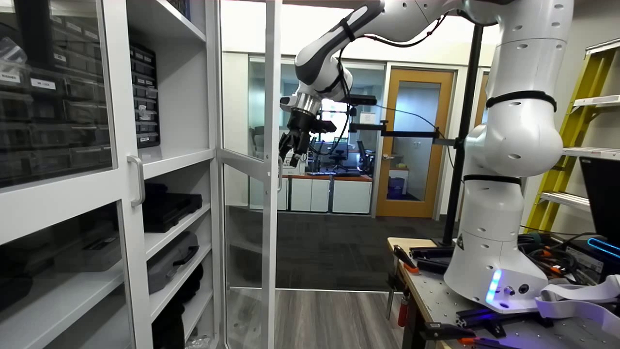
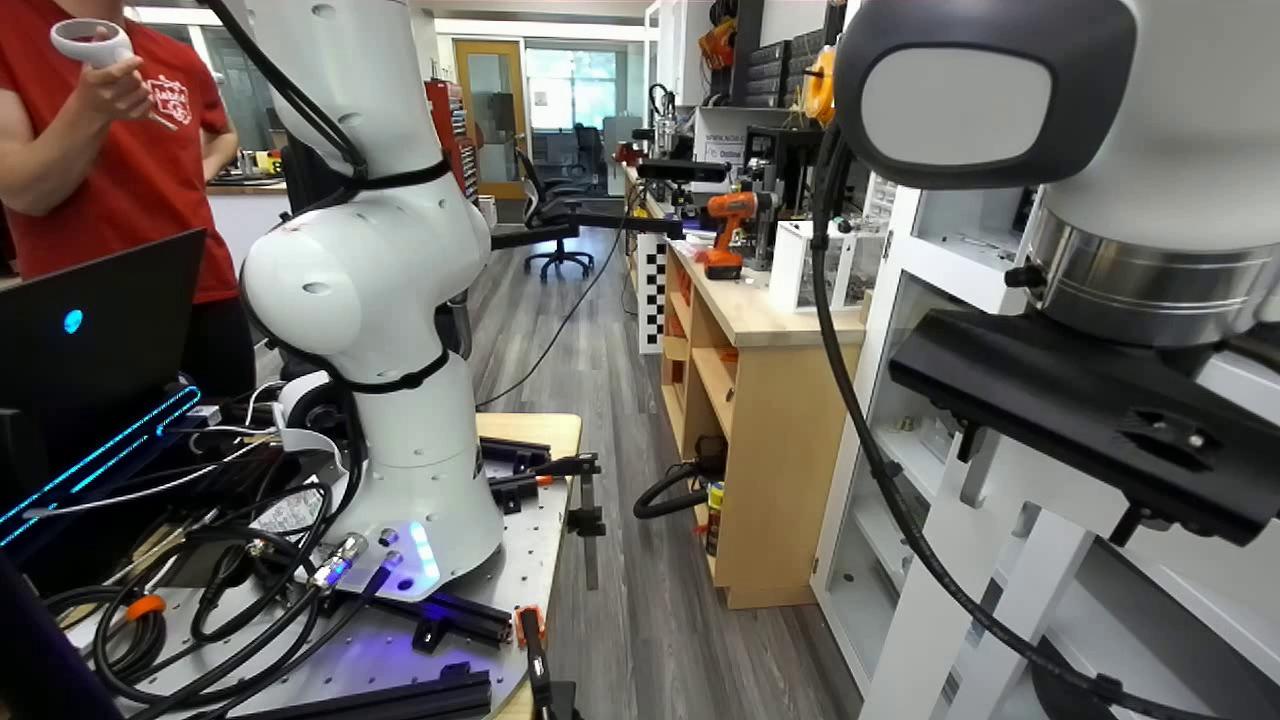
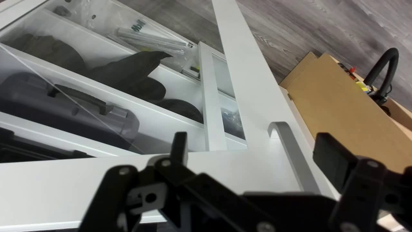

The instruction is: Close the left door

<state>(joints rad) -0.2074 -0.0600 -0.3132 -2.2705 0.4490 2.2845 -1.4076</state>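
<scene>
The right door (image 1: 271,208) stands swung open from the cabinet in an exterior view. It has a white frame and clear glass. Its slim grey-white handle (image 1: 280,174) is on the free edge. My gripper (image 1: 289,154) is at that edge, close to the handle's top. In the wrist view, my gripper (image 3: 256,149) is open, its fingers wide apart. The handle (image 3: 291,151) lies between them, nearer the right-hand finger. I see no grip on it; contact cannot be told. The handle's lower end is hidden behind the gripper. The fingers are mostly hidden by the wrist camera in an exterior view.
The matching glass door (image 1: 121,194), with dark drawer bins behind it, is at the left. Cabinet shelves (image 1: 179,162) hold cases. A wooden bench (image 2: 790,450) stands beside the cabinet. The robot's table (image 2: 530,430) carries cables and clamps. A person in red (image 2: 110,200) stands behind.
</scene>
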